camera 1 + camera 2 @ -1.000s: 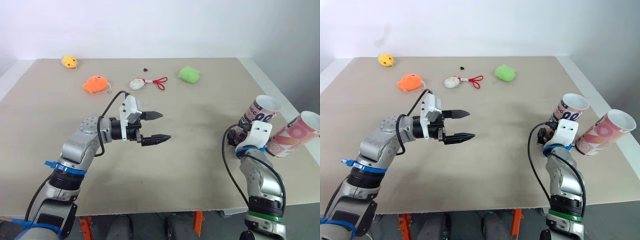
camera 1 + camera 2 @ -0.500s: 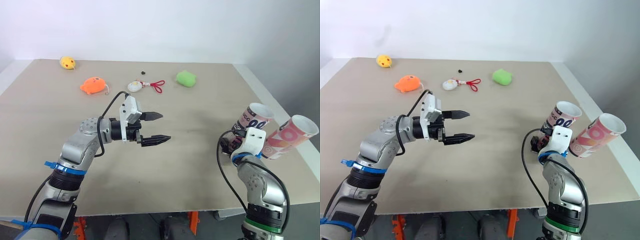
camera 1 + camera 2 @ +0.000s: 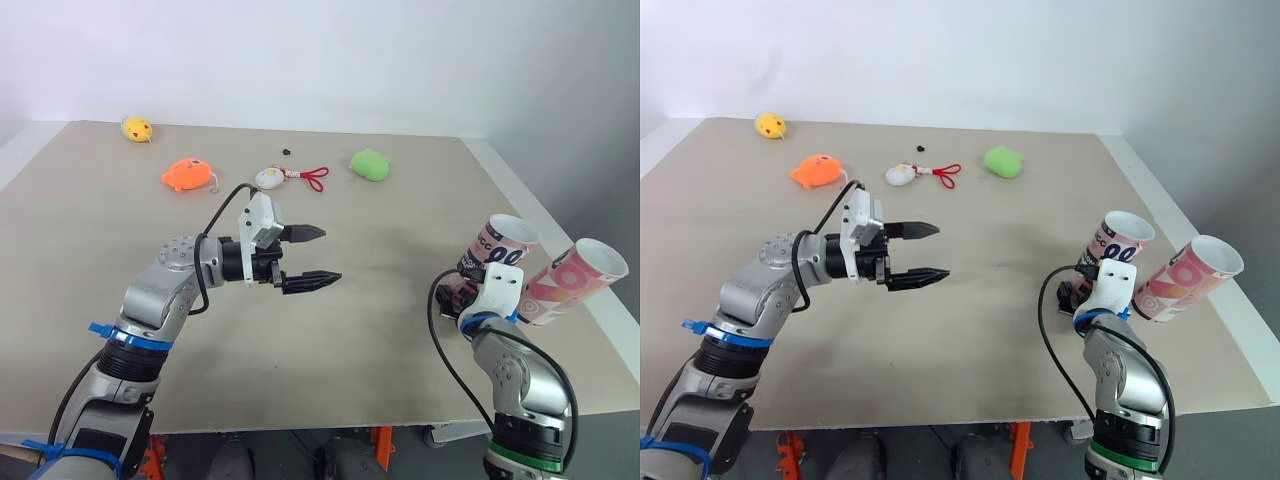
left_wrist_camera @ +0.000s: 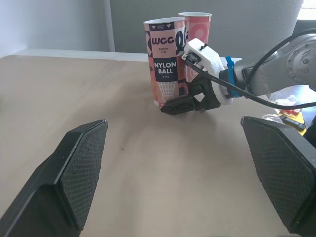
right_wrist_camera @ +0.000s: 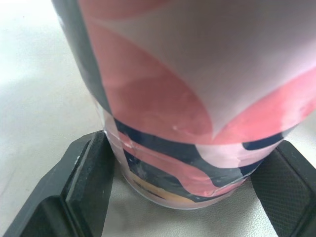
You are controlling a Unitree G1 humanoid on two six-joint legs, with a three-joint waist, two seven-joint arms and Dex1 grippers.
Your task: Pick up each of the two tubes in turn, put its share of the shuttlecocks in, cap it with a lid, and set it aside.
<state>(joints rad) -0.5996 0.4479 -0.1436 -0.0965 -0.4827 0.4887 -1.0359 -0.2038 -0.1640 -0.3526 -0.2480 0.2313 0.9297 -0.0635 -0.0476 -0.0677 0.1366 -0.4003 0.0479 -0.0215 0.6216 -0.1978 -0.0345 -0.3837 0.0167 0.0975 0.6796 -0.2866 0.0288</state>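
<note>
Far from tubes [image 3: 497, 247], perhaps plush toys [image 3: 189, 172].

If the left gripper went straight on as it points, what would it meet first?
Likely the upright pink-and-navy cardboard tube marked NYLON BALL, with the right gripper at its base; depth is unclear.
</note>
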